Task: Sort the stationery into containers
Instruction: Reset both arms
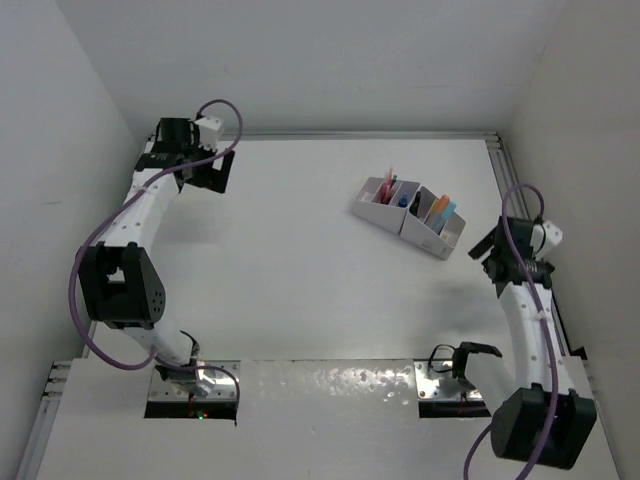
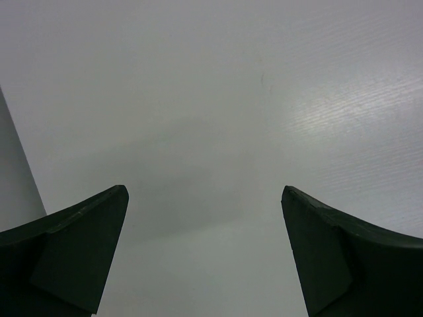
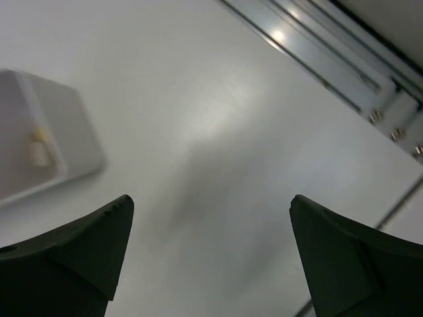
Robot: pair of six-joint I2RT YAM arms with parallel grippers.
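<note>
- Left claw (image 2: 205, 198) hangs spread wide, empty, above the tabletop (image 2: 218, 99).
- Right claw (image 3: 211, 205) gapes wide, empty, near the white organizer (image 1: 408, 216) holding markers (image 1: 439, 209).

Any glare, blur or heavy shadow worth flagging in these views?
Top external: speckled glare on the glossy near strip, otherwise even light. Right wrist: the white organizer is soft and out of focus, and there is a glint on the metal rail. Left wrist: a faint shadow on the table and a patch of glare at the right.

I can read no text, label, brand or number in any view; the white desk organizer (image 1: 428, 240) has no legible markings.
</note>
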